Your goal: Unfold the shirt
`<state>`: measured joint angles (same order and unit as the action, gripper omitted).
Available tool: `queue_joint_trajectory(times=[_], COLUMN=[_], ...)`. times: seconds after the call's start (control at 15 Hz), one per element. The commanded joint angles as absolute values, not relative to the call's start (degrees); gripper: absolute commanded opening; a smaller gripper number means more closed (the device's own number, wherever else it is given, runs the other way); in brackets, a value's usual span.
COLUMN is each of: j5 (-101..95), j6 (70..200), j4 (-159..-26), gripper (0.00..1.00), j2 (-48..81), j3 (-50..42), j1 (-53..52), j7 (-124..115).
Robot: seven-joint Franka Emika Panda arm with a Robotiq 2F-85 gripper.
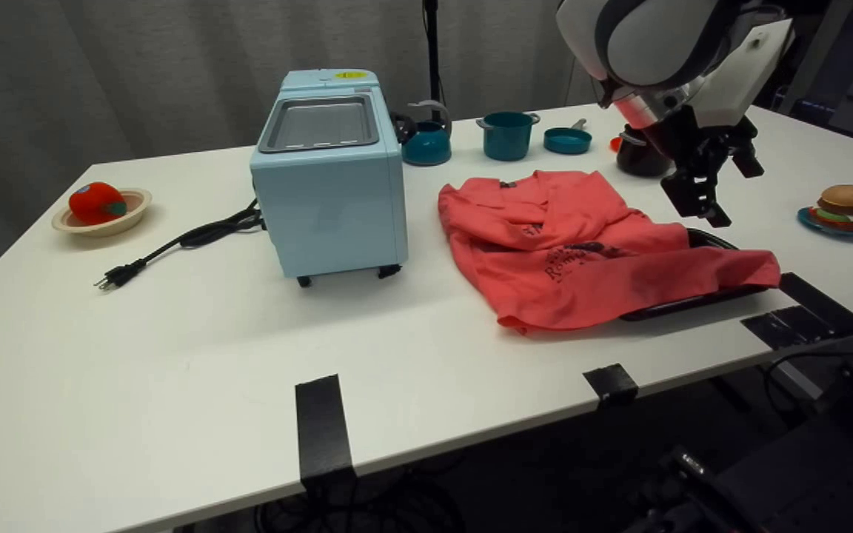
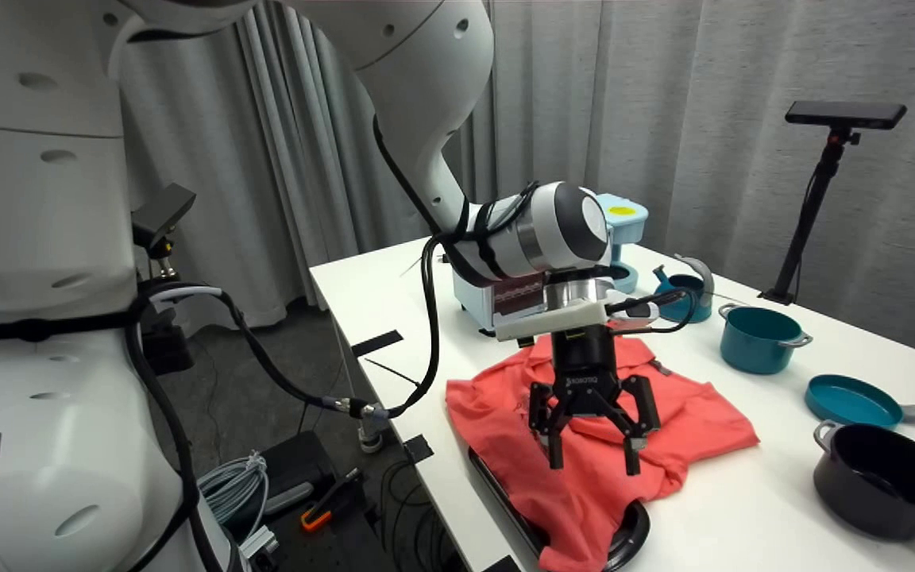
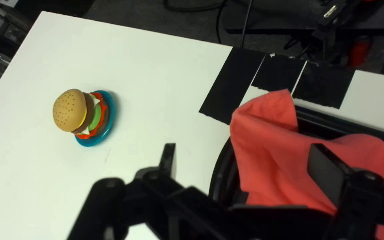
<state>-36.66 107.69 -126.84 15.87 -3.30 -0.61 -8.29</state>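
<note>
The red shirt [image 1: 582, 274] lies on the white table, partly spread, with folds and dark print showing. One end drapes over a black tray [image 1: 667, 309]. The shirt also shows in an exterior view [image 2: 688, 421] and in the wrist view [image 3: 268, 143], where a corner is folded over at the tray's edge. The tray shows there too [image 3: 223, 173], partly covered by cloth. My gripper [image 1: 736, 194] is open and empty, above the tray end of the shirt. In the wrist view its fingers [image 3: 243, 146] stand wide apart, with shirt and tray below and beyond them. Much of the tray is hidden.
A light blue toy appliance [image 1: 330, 185] stands beside the shirt. A teal pot [image 1: 508, 137], a teal pan [image 1: 567, 141], a kettle [image 1: 426, 144] and a black pot [image 2: 886, 477] stand behind. A toy burger [image 3: 82, 115] sits near the tray. Black tape [image 1: 804, 314] marks the table edge.
</note>
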Motion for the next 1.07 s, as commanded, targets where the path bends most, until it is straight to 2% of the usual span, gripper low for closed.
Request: queue_joint_trajectory(times=[0.0,1.0], j5=[-39.2,-37.4], j6=[110.7,128.9], j4=[-127.7,-131.2], gripper=[1.00,1.00], j2=[12.0,0.6], j3=[-3.4,-4.4], j1=[-0.6,2.1], j7=[-11.1,-16.4])
